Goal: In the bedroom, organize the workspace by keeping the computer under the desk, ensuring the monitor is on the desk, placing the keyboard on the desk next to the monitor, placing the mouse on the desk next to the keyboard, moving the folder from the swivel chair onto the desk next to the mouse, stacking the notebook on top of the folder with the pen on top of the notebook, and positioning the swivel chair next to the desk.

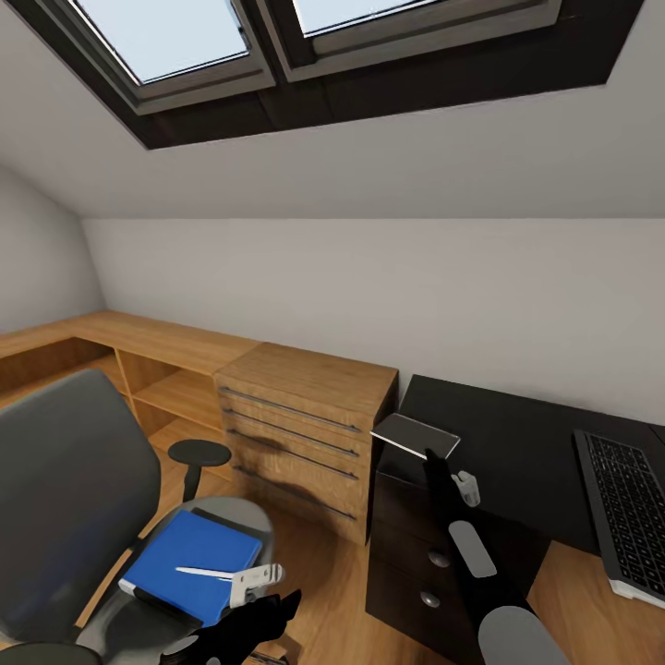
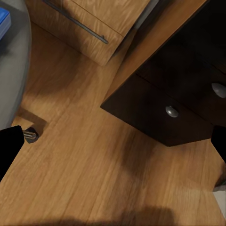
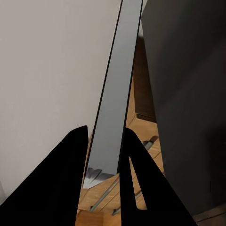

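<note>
The left gripper (image 1: 242,621) is hanging spread wide and empty over the floor (image 2: 94,160), near and just right of the swivel chair (image 1: 74,489). On the chair's seat, a pen (image 1: 205,573) is lying atop a blue notebook (image 1: 189,563). Farther right, the right gripper (image 3: 106,155) is clamping a thin grey folder (image 1: 416,434) edge-on above the black desk's (image 1: 517,443) left end. The keyboard (image 1: 628,513) is sitting at the desk's right.

Desk (image 1: 517,434): matt black, smooth. Drawers (image 1: 305,416): grained wood with thin metal handles. Floor (image 2: 94,165): wood planks, slight sheen. Chair (image 1: 74,462): matt grey (cloth or plastic, cannot tell). Folder (image 1: 189,559): smooth grey. Knobs (image 2: 172,111): shiny metal.
</note>
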`<state>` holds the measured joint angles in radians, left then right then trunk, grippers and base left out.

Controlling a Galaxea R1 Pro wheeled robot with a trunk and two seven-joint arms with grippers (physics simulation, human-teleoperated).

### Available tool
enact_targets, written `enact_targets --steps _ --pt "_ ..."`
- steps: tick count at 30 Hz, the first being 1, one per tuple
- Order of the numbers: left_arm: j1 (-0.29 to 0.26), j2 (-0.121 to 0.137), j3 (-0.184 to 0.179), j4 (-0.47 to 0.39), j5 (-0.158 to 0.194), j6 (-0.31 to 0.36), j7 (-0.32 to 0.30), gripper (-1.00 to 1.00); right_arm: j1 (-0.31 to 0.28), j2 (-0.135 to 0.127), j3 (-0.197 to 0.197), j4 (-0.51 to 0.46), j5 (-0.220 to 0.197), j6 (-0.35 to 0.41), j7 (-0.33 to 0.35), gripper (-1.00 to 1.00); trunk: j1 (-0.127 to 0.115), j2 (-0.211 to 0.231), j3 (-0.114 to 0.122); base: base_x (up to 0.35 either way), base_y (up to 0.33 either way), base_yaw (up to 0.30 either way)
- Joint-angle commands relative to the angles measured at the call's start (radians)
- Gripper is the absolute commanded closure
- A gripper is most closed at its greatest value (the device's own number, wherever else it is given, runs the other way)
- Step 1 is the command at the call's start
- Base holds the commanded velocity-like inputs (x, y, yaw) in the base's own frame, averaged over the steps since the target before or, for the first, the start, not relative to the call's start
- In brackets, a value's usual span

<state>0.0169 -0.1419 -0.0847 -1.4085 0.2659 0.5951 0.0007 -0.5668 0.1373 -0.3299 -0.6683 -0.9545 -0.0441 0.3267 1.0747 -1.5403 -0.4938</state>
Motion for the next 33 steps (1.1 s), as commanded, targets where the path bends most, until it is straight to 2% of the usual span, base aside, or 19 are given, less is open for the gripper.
enact_targets --steps 1,7,29,33 --pt "0.0 0.0 0.001 -0.001 0.004 0.005 0.0 -1.0 -0.001 0.001 -0.003 0.001 -0.01 0.002 0.007 1.0 0.0 -0.001 -0.001 0.002 0.0 0.0" --pt "0.0 -0.001 0.0 -0.001 0.004 0.005 0.001 -1.0 -0.001 0.0 -0.003 0.001 -0.01 0.003 0.009 1.0 0.0 -0.001 -0.001 0.0 0.0 0.0" --pt "0.0 -0.001 0.0 -0.001 0.003 0.006 0.001 -1.0 -0.001 -0.001 -0.003 0.0 -0.006 0.006 0.013 1.0 0.084 -0.155 -0.07 0.0 0.0 0.0" --pt "0.0 -0.001 0.002 -0.001 0.004 0.006 0.002 -1.0 -0.001 -0.001 -0.003 0.001 -0.009 0.007 0.012 1.0 0.084 -0.155 -0.07 0.0 0.0 0.0"
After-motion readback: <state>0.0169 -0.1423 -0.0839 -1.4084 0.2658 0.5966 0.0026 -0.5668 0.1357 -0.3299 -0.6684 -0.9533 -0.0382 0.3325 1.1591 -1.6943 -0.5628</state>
